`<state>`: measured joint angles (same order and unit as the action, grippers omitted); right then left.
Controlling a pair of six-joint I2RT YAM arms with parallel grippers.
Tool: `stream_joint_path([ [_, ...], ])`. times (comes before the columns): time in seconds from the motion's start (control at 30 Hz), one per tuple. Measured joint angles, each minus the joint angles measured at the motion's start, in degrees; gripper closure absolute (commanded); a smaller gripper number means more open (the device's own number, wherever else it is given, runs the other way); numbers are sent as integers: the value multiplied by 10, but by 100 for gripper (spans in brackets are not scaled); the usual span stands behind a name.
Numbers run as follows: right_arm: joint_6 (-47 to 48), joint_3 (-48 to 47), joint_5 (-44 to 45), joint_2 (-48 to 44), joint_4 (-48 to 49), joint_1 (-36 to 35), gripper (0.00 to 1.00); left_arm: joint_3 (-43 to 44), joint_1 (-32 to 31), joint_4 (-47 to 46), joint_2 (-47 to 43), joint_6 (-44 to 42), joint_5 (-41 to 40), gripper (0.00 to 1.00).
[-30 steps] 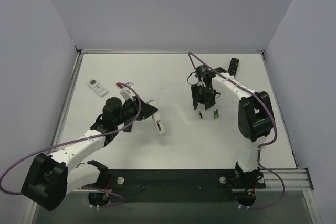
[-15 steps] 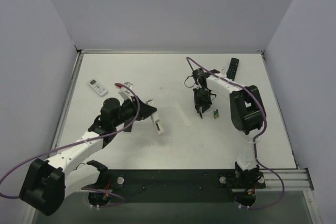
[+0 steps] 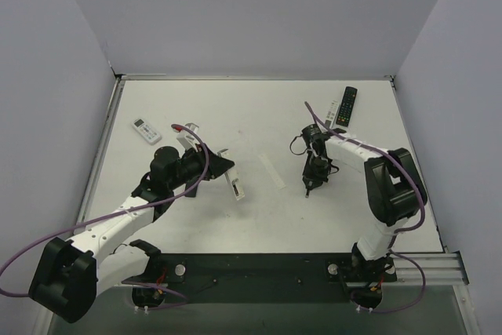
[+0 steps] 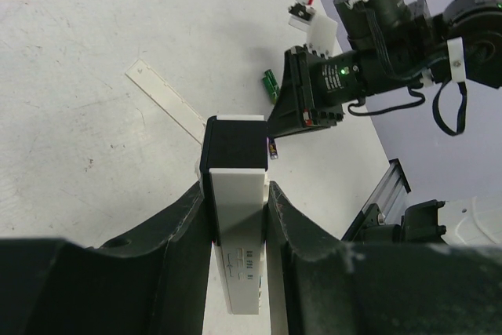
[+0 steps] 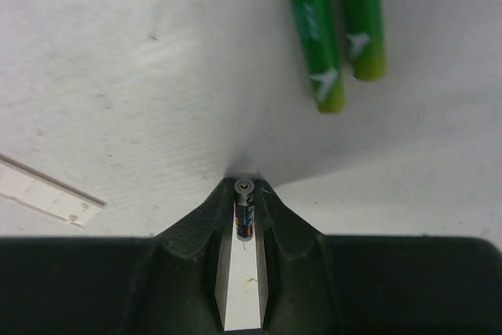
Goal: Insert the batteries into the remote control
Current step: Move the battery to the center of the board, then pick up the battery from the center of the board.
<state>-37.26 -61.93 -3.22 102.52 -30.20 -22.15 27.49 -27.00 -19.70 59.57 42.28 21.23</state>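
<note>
Left gripper [image 4: 235,190] clenched on 1 white remote [image 4: 235,225], dark open end facing the right arm; right gripper [image 5: 244,194] pinches 1 dark battery [image 5: 244,213], long axis along the fingers, tip toward the table [image 5: 118,52], rightward of that remote; 2 green batteries [image 5: 318,45] lie parallel beyond, nearer the right arm; 1 cover strip [image 3: 274,172] between arms; farthest, 1 small white remote [image 3: 147,130], 1 black remote [image 3: 346,105], 1 pale remote [image 3: 332,112].

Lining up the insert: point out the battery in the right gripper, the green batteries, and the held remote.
dark battery [image 5: 244,217], right wrist view, its side just below the metal end.
green batteries [image 5: 318,45], right wrist view, middle of the left one.
white remote [image 4: 235,225], left wrist view, white body below the dark end.
</note>
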Motion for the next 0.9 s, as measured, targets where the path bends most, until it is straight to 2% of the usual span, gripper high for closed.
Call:
stream_joint_path([
  [0.1, -54, 62, 13, -49, 15, 1, 83, 0, 0, 0, 0, 0, 0, 100],
  [0.13, -68, 74, 16, -60, 21, 1, 78, 0, 0, 0, 0, 0, 0, 100],
  [0.33, -113, 97, 17, -82, 46, 3, 62, 0, -2, 0, 0, 1, 0, 100],
  [0.63, -113, 144, -19, -125, 64, 3, 60, 0, -3, -2, 1, 6, 0, 100],
  [0.9, -87, 148, -67, -125, 67, -1, 60, 0, -3, -2, 3, 10, 0, 100],
])
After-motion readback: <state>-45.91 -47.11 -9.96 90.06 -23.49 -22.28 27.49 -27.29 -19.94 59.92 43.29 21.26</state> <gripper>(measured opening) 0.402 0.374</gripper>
